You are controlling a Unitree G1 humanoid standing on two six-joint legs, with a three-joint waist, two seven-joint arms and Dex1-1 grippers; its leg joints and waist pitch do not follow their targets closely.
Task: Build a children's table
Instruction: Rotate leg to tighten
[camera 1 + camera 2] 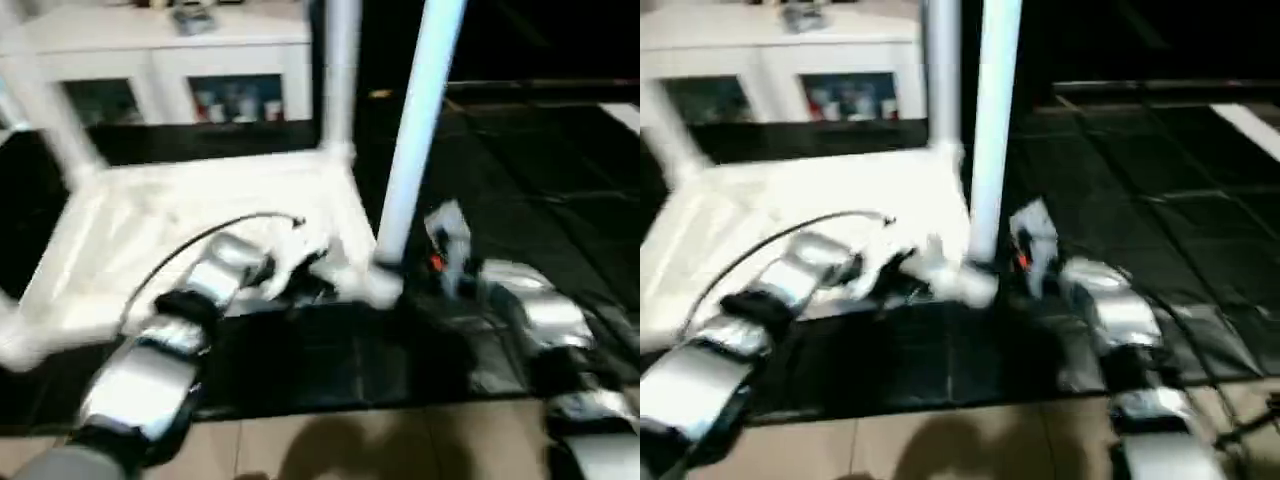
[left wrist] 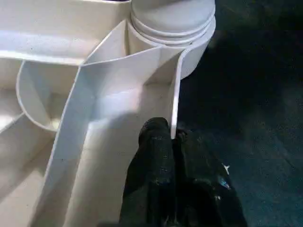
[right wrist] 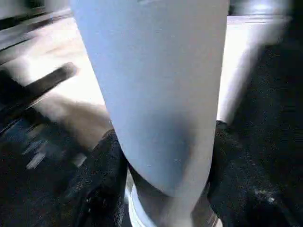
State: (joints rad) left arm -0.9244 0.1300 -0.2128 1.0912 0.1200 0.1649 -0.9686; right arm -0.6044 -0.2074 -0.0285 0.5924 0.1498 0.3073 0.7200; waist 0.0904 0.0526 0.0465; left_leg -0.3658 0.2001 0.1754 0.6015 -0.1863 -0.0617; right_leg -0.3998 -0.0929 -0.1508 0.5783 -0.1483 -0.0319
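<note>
The children's table lies upside down on a black mat, the ribbed underside of its white top facing up. White legs stand in its corner sockets: one at the far right, one at the near right and one at the far left. My left gripper is shut on the top's thin rim wall just beside the near right socket. My right gripper is closed around the base of the near right leg, with a black finger on each side.
A white glass-door cabinet stands behind the table. The black mat stretches away to the right. Tan floor tiles lie along the near edge. A thin black cable arcs over my left forearm.
</note>
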